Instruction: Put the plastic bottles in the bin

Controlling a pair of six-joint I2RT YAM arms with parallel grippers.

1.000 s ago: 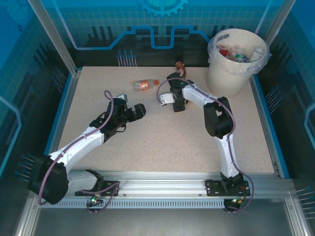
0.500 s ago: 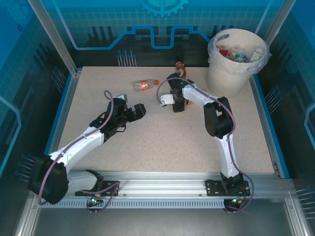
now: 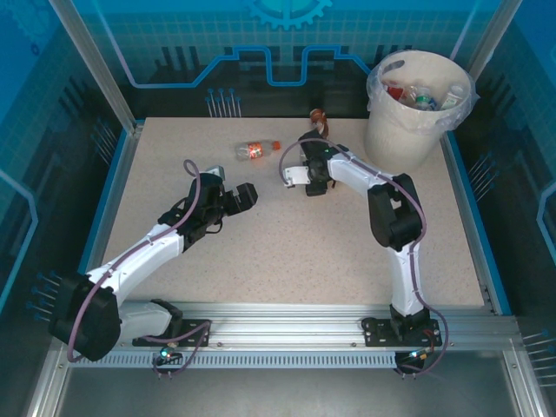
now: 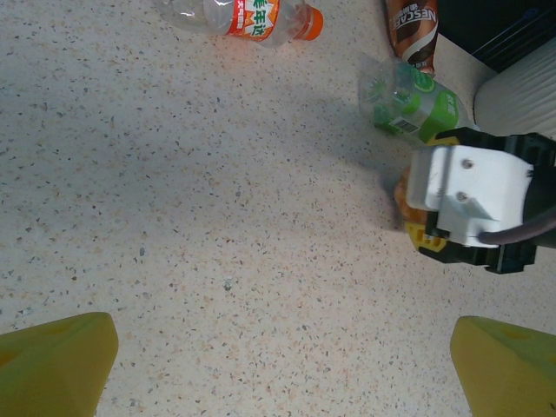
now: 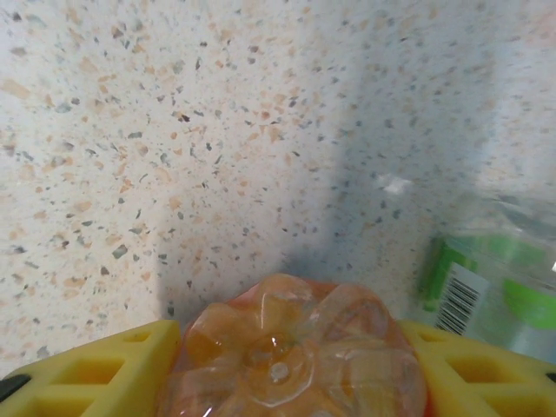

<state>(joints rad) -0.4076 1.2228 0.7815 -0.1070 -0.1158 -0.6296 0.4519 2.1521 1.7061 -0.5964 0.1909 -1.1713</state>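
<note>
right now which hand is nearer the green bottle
right. the right hand sits just beside the green bottle, gripping an orange bottle; the left hand is far off across the table

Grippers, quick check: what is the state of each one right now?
Left gripper: open, holding nothing.
Right gripper: closed on the base end of an orange-tinted bottle.

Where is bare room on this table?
Bare: the middle between left arm and right arm; the strip right of it, before the bin. Crowded: far middle, where orange-capped bottle, brown bottle and green bottle lie near the right gripper and its orange bottle.
</note>
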